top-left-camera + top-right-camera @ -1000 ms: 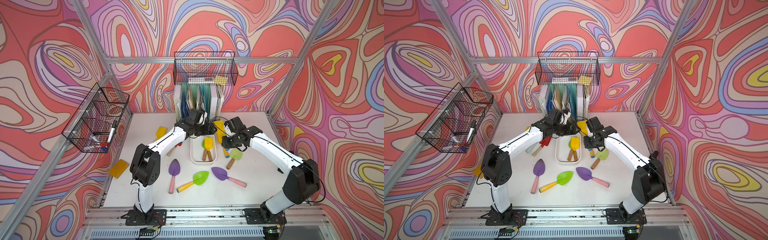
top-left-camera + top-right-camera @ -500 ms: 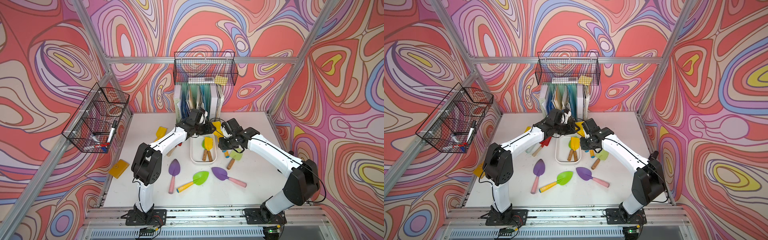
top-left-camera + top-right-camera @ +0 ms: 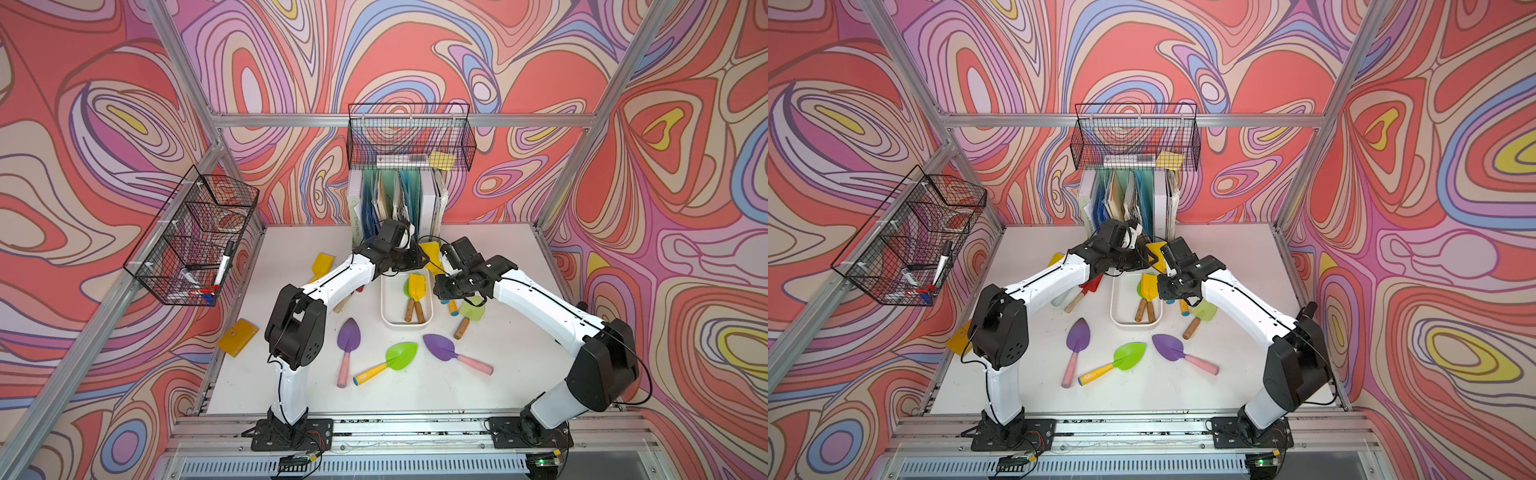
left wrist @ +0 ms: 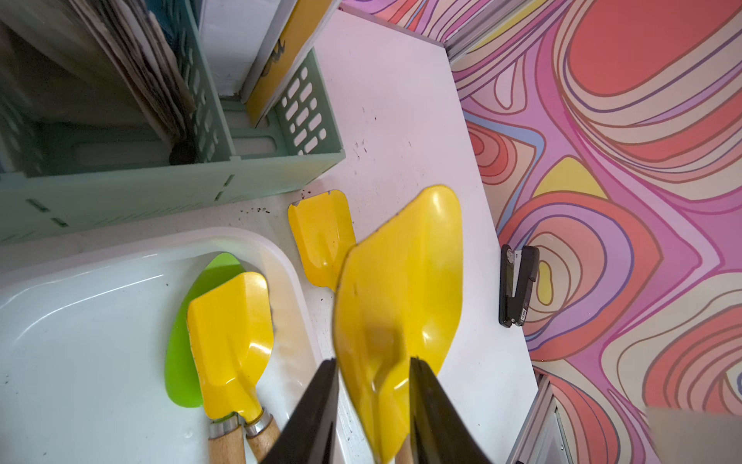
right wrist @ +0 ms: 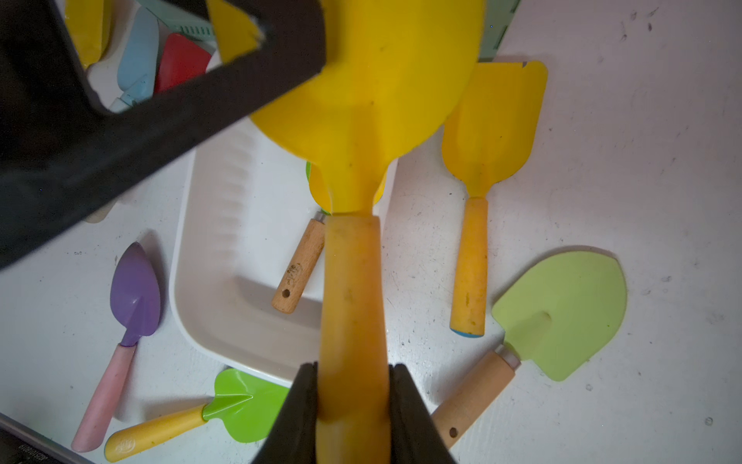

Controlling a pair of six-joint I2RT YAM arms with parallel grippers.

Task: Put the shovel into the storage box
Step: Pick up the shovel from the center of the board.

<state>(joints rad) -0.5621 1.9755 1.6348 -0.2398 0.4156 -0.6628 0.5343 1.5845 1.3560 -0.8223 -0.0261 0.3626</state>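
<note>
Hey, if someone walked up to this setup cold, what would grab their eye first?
The swirling pink, red and purple walls hit first, wrapping the whole cell. Next, the yellow shovel, held off the table near the far end of the storage box: the right gripper grips its handle, the left gripper has its fingers at the blade's neck. In front of the box lie a green shovel and two purple shovels.

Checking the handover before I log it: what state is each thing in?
Held shovel, off the table, gripped only at the handle.
Left gripper, jaws closing on its blade neck.
Right gripper, jaws shut on its handle.
Box, open-topped, yellow shovel and green shovel inside.
</note>
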